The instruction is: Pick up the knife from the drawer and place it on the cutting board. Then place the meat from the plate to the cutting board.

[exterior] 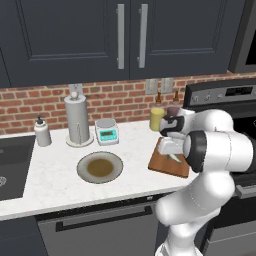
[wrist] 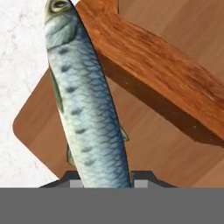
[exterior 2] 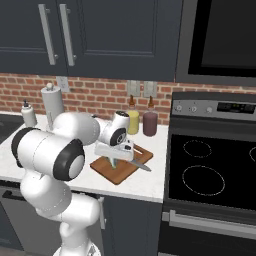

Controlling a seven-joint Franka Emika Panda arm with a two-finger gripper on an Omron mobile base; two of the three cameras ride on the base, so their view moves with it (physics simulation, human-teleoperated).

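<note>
A: The end effector [wrist: 101, 183], how is it seen at this moment?

B: It is clenched on the fish [wrist: 83, 100], which is the meat of the task. In the hand view the blue-grey scaled body is gripped around its middle between the two dark fingertips [wrist: 70, 178], and the head is pointed away from the hand.

A: Where is the fish held?

B: It is held over the cutting board [wrist: 144, 148], with its head reaching past the board's edge towards the white desk [wrist: 17, 65]. Whether the board is touched by the fish cannot be told. In the right base view the end effector [exterior 2: 116, 159] is seen low over the cutting board [exterior 2: 117, 172].

A: And the knife?

B: A slim grey blade [exterior 2: 141, 166] is seen lying on the board in the right base view. The orange handle cannot be made out there. In the hand view the thick wooden handle [wrist: 166, 83] is seen across the board.

A: The plate?

B: The plate [exterior: 100, 167] is found on the desk [exterior: 55, 175], well apart from the cutting board [exterior: 165, 165], to its left in the left base view. Its olive-brown centre is bare.

A: What stands behind the plate?

B: A paper towel roll [exterior: 77, 120], a small scale [exterior: 107, 131] and a soap bottle [exterior: 42, 132] are placed near the brick wall.
</note>
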